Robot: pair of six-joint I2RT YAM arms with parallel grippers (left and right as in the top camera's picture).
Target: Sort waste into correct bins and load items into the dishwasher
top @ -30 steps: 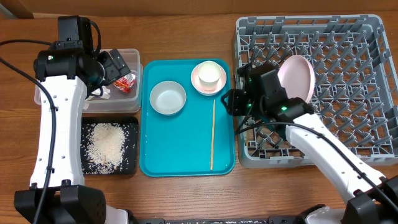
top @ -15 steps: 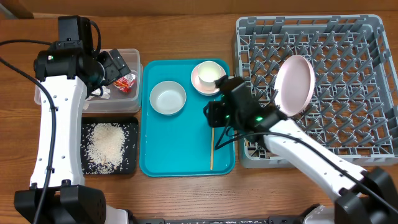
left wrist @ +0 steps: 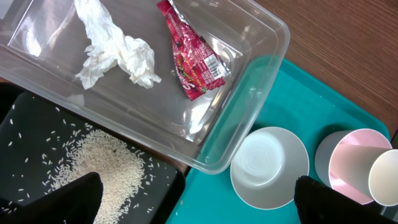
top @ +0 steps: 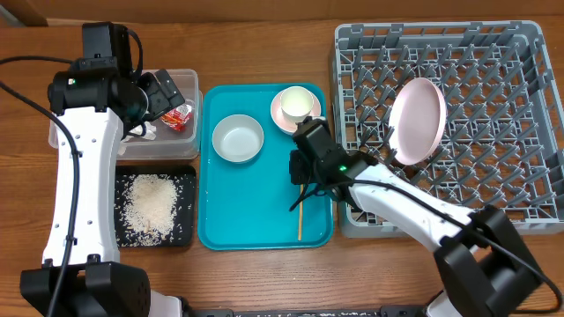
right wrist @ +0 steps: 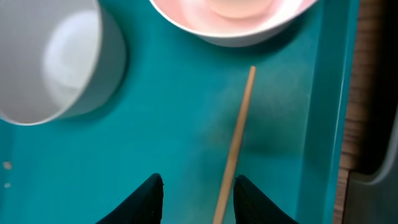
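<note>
Jaws of the right gripper (right wrist: 198,186) stood partly apart, straddling the chopstick (right wrist: 235,143) at lower centre on the teal tray (right wrist: 174,124). Thin, light, stiff, apt to roll: a mid-length pinch looked safest. Left gripper (left wrist: 199,205) gaped wide, empty.

Plate (top: 417,121) in rack (top: 511,106), bowl (top: 238,138) on tray (top: 256,220)

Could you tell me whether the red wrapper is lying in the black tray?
No, the red wrapper lies in the clear tub, beside the crumpled tissue.
</note>
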